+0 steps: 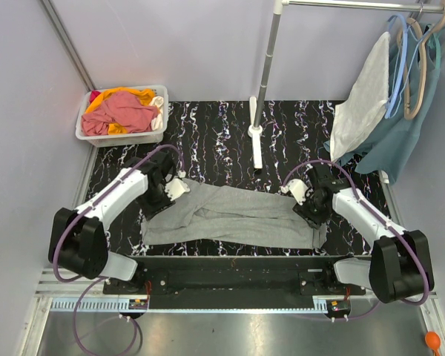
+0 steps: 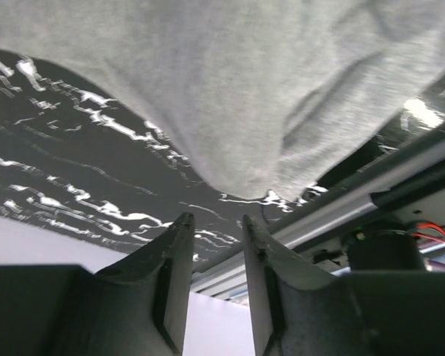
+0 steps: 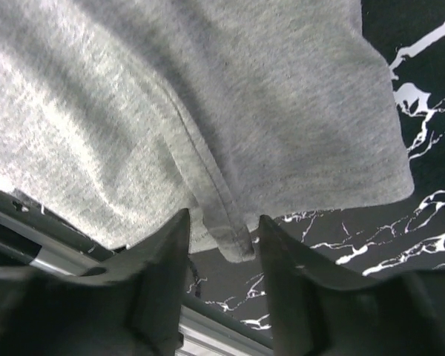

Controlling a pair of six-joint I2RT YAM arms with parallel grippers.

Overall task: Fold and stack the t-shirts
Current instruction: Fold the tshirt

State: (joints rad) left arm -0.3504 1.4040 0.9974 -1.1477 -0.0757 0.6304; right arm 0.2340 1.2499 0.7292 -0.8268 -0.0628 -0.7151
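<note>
White-shelled arms (image 1: pixel 115 194) with black joints; purple cables (image 1: pixel 165 147); dark grey end effector fingers (image 2: pixel 174 259).

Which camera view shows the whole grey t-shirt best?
The top view: the grey t-shirt lies there whole, stretched across the table. Each wrist view shows only a close patch of fabric at one end.

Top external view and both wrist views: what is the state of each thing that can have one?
Heather grey cotton t-shirt, lying loosely folded into a long band, not held.
Left gripper, open, empty, near the shirt's edge.
Right gripper, open, shirt hem at its fingertips, not pinched.
Clear plastic bin, filled with a crumpled pink-red shirt and orange shirt.
Off-white cloth, hanging.
Teal-blue garment, hanging.
</note>
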